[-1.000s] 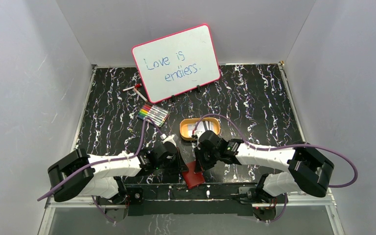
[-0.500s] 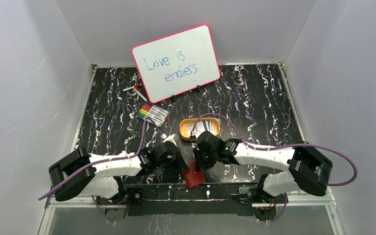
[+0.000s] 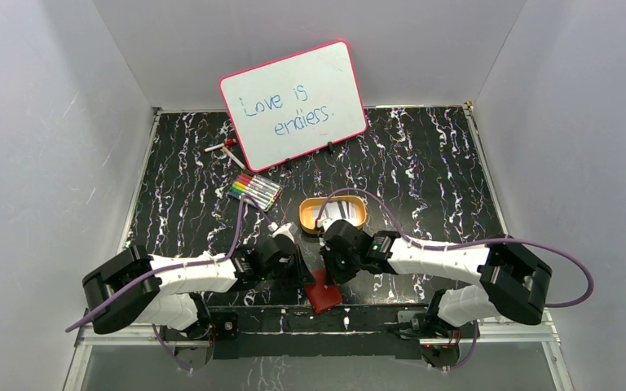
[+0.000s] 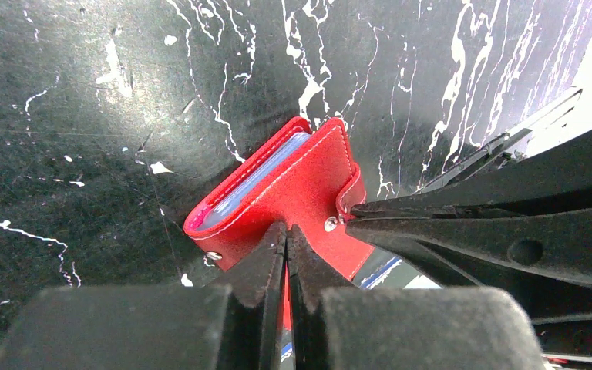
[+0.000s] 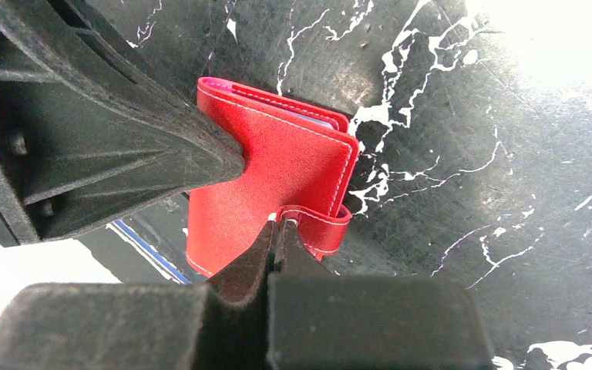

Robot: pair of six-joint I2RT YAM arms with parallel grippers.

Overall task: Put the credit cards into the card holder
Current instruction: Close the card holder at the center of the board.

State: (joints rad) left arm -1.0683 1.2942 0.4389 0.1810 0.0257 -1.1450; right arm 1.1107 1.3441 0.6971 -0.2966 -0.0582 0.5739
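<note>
The red card holder [image 3: 324, 293] stands folded at the table's near edge, between both grippers. In the left wrist view my left gripper [image 4: 286, 233] is shut on the holder's cover [image 4: 293, 185], with red showing between the jaws; clear sleeves [image 4: 250, 179] peek out of the far side. In the right wrist view my right gripper [image 5: 281, 225] is shut on the holder's snap tab [image 5: 316, 223], next to the cover [image 5: 277, 162]. Pale credit cards [image 3: 336, 211] lie in the orange oval tray [image 3: 303, 213] behind the grippers.
A whiteboard [image 3: 293, 102] leans on the back wall. A colour marker set [image 3: 255, 189] and a loose marker [image 3: 224, 148] lie at the back left. The table's metal front rail runs just below the holder. Grey walls close in both sides.
My right gripper has shifted a little to the left, closer to my left gripper. The card holder stays held between them and has barely moved.
</note>
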